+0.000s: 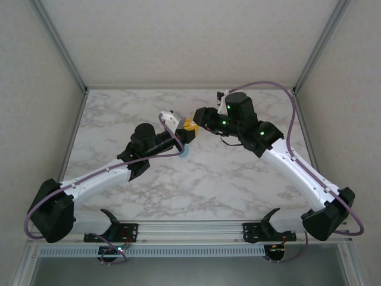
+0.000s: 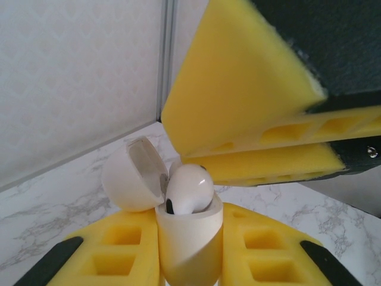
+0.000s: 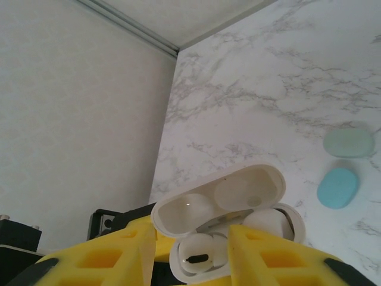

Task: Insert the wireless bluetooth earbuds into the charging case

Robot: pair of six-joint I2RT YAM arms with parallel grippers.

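Left wrist view: left end effector (image 2: 189, 253) is cut off by the bottom edge. Only its yellow pads w/ black tips show, clamped together on the lower body of the charging case (image 2: 191, 235), and the case's base is cropped. The case is white and upright, w/ the lid hinged open toward frame left. One white earbud (image 2: 189, 189) sits in the mouth w/ its rounded top poking out and its stem down inside, hidden.

Right wrist view: right end effector (image 3: 190, 238) is at bottom centre w/ its lower part cropped. Its fingers are a bit apart, w/ nothing seen pinched between them. They straddle the open case from the front, and the lid interior faces the cam. The earbud shows between the fingers. A second earbud (image 3: 271, 223) is at centre-right, partly behind the yellow finger on frame right. I can't tell if either finger touches the case.

Top view: both end effectors meet just left of centre, too small to make out details.

Surface/room: white tabletop (image 1: 238, 185) w/ grey marble veining. Two oval pebble pieces lie on it at the right edge of the right wrist view, apart from the case. One is a blue piece (image 3: 337, 187) and the other a paler green piece (image 3: 348, 143) just above it. Pale textured walls (image 1: 178, 36) enclose the space, w/ aluminium posts (image 1: 59, 44) at the corners. A purple cable (image 1: 286, 95) loops over the right arm.
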